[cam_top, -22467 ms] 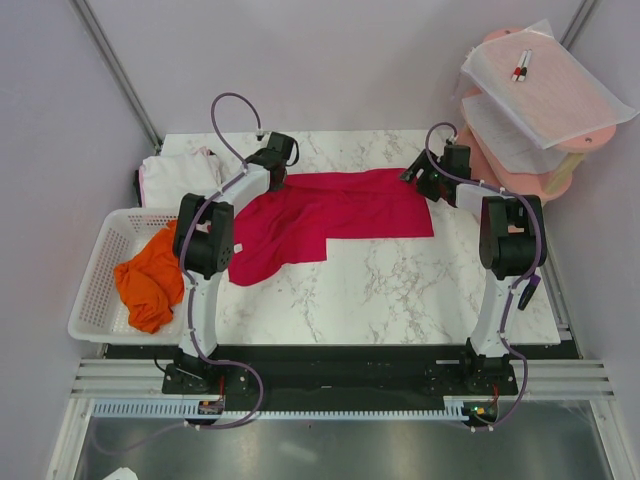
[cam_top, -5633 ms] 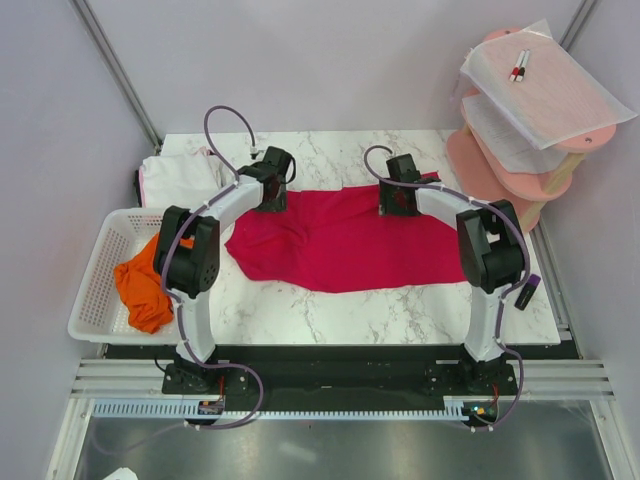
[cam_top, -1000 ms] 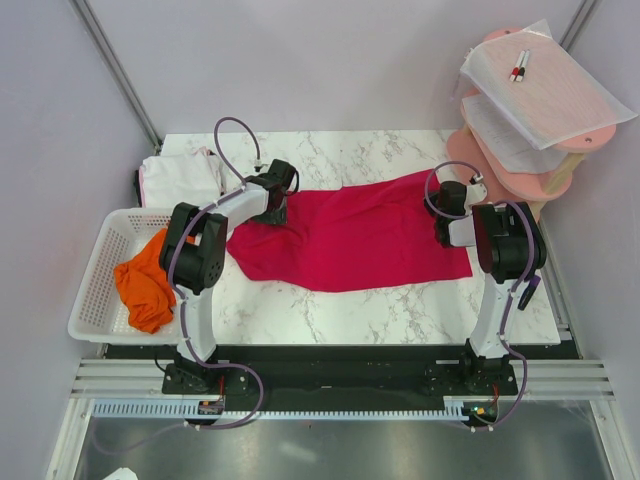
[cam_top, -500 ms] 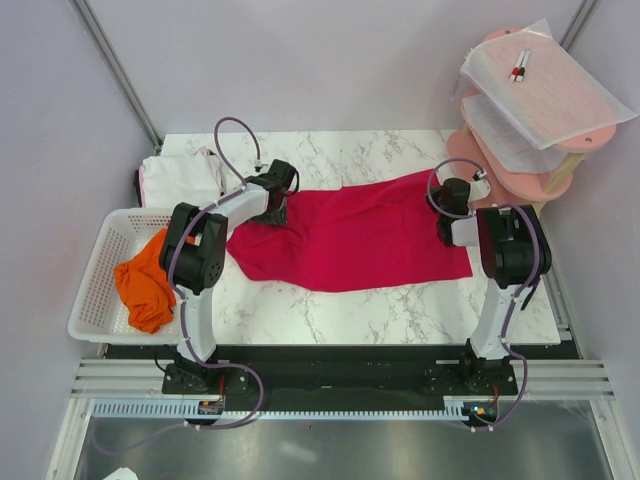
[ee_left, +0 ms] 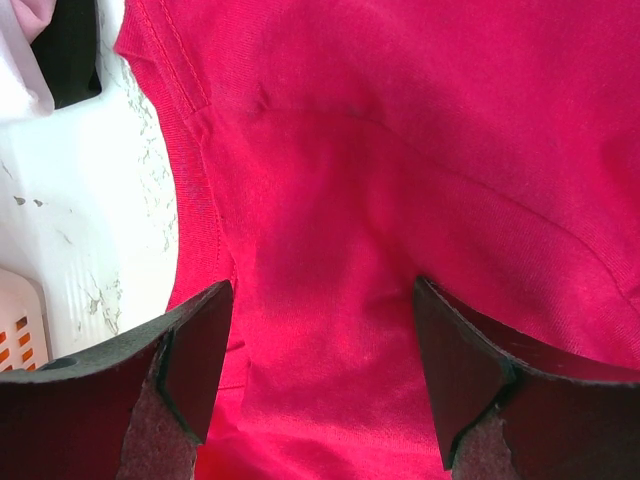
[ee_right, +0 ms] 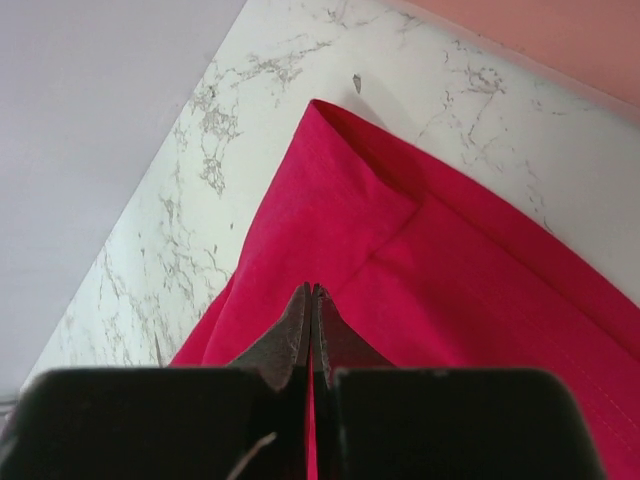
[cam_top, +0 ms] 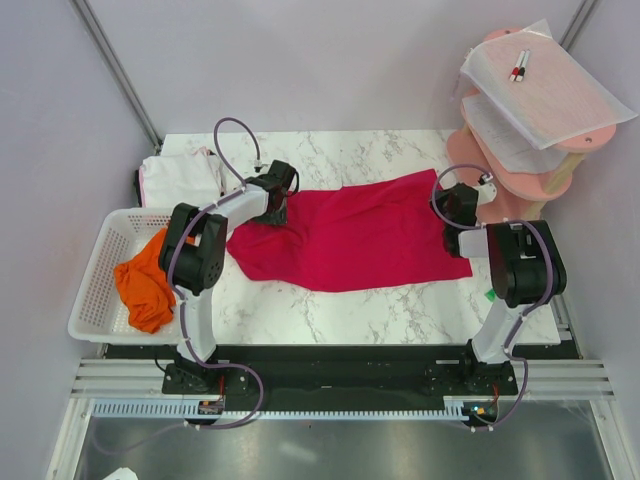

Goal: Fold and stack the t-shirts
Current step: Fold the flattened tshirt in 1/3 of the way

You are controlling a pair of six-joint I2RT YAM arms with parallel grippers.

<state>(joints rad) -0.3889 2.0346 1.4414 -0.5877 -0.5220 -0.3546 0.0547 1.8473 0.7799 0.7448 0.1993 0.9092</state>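
Note:
The crimson-red t-shirt [cam_top: 350,235] lies spread across the middle of the marble table [cam_top: 400,300]. My left gripper [cam_top: 274,206] hovers open just over its left shoulder area; in the left wrist view both fingers straddle flat red cloth [ee_left: 330,200] around the left gripper [ee_left: 322,292]. My right gripper [cam_top: 456,200] is at the shirt's far right corner. Its jaws [ee_right: 313,290] are shut and empty, with the folded corner [ee_right: 345,160] just ahead. The white t-shirt [cam_top: 180,175] lies at the back left. The orange t-shirt [cam_top: 148,280] sits crumpled in the basket.
A white mesh basket [cam_top: 90,290] stands at the table's left edge. A pink tiered shelf [cam_top: 520,150] with translucent sheets [cam_top: 545,80] stands at the back right, close to the right arm. Bare marble lies in front of the red shirt.
The right arm's elbow has swung outward to the right and the right gripper has shifted slightly right. The red shirt has been pulled out toward the right, and the left arm has moved and opened its gripper.

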